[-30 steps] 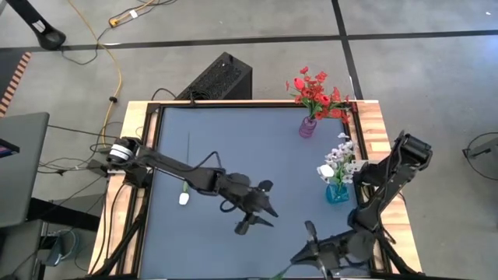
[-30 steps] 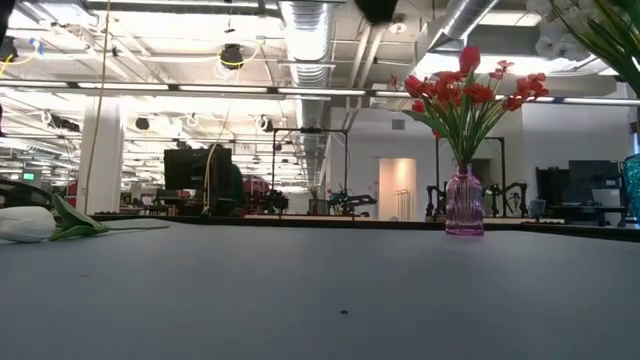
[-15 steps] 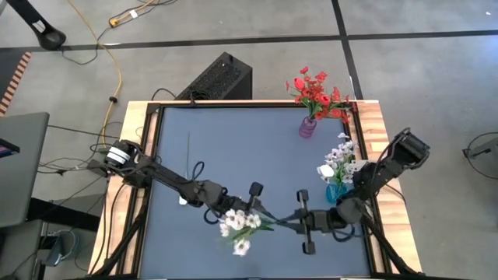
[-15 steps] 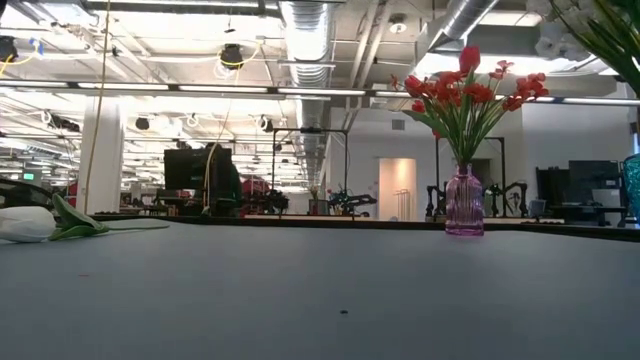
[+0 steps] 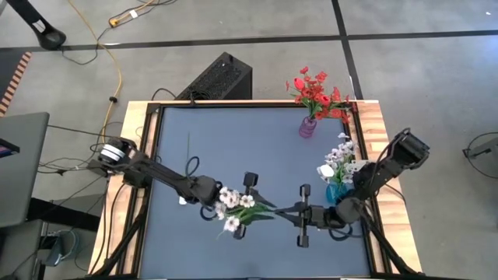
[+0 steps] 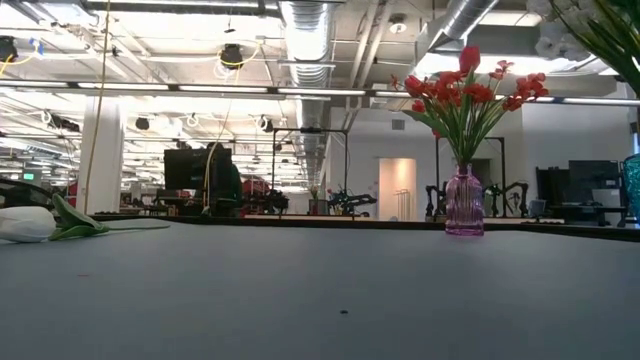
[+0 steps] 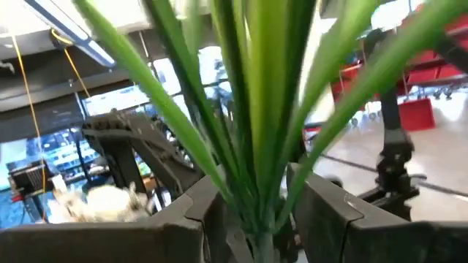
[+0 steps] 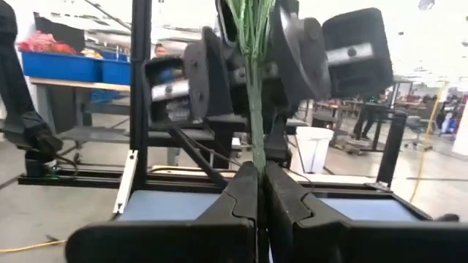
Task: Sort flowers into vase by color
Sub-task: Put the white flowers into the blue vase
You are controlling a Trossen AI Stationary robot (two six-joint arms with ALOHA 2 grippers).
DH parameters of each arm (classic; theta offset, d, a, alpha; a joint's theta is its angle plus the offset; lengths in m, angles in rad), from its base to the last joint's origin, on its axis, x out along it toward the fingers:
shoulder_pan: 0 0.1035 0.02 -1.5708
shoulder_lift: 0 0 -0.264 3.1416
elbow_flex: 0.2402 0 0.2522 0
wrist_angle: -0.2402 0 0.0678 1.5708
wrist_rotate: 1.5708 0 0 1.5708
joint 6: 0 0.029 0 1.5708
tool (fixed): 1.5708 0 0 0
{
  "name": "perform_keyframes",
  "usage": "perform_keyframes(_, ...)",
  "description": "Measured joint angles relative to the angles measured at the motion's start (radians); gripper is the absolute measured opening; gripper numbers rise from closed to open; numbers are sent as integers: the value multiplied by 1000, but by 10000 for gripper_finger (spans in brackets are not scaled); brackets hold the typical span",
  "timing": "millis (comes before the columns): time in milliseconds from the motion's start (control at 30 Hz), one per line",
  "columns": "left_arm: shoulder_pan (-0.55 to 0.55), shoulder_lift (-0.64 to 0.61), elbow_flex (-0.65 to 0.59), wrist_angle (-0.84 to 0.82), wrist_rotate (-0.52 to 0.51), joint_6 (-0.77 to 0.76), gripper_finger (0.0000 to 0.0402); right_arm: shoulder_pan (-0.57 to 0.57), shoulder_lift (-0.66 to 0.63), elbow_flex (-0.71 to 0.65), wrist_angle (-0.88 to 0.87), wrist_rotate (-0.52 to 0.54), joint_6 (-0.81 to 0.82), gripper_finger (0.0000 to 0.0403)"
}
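Observation:
A white blossom spray point(image 5: 233, 210) with green leaves hangs in the air between my two grippers, roughly level over the near middle of the table. My left gripper point(image 5: 247, 204) comes from the left and is part open around its leafy stems point(image 7: 256, 146). My right gripper point(image 5: 294, 211) comes from the right and is shut on the thin stem point(image 8: 253, 109). The low view shows neither the spray nor the grippers. A white tulip point(image 5: 184, 199) lies flat on the table behind the left arm, also visible in the low view point(image 6: 25, 224). My left gripper has the bundle of leafy stems point(image 7: 257, 212) between its two part-open fingers, close under the blossoms, coming from the table's left with the fingers across the stems. The spray is lifted clear of the table. My right gripper pinches the thin stem point(image 8: 254, 157) near its lower end between its two shut fingers, coming from the table's right. The stem runs straight on from the fingertips toward the left gripper, clear of the table.
A pink vase point(image 5: 308, 127) with red flowers stands at the far right, seen also in the low view point(image 6: 464, 200). A blue vase point(image 5: 338, 190) with white flowers stands at the right edge, close beside the right arm. The wooden table rim point(image 5: 373, 132) frames the dark mat.
The right gripper swung from the near edge up toward the table's middle, carrying the white spray into view and between the left gripper's fingers. The left arm rose. Over the last half second both grippers and the spray shifted slightly toward the far edge.

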Motion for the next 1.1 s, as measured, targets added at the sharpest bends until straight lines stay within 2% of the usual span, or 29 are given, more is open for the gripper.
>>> perform_keyframes(167, 1, -46, 1, -67, -2, -47, 124, 1, 0, 0, 14, 9, -13, 32)
perform_keyframes(267, 2, -45, 0, -73, -17, -85, 106, -16, 0, 0, -2, -6, -12, 39)
perform_keyframes(433, 3, -42, 0, -134, -52, -129, 15, -32, 1, 1, -22, -30, 54, 104)
perform_keyframes(567, 3, -42, 0, -137, -54, -158, 4, -12, -1, 1, -44, -25, 68, 165)
perform_keyframes(700, 9, -42, 0, -202, -54, -217, 2, 34, -1, 1, -62, 43, 67, 224)
perform_keyframes(800, 20, -42, 0, -251, -64, -290, 2, 87, -7, 1, -87, 92, 68, 255)
perform_keyframes(933, 22, -1, 1, -275, -74, -329, 1, 175, -43, 1, -148, 183, 86, 265)
perform_keyframes(1100, 13, 126, 75, -273, -58, -345, 0, 298, -134, 3, -301, 271, 245, 265)
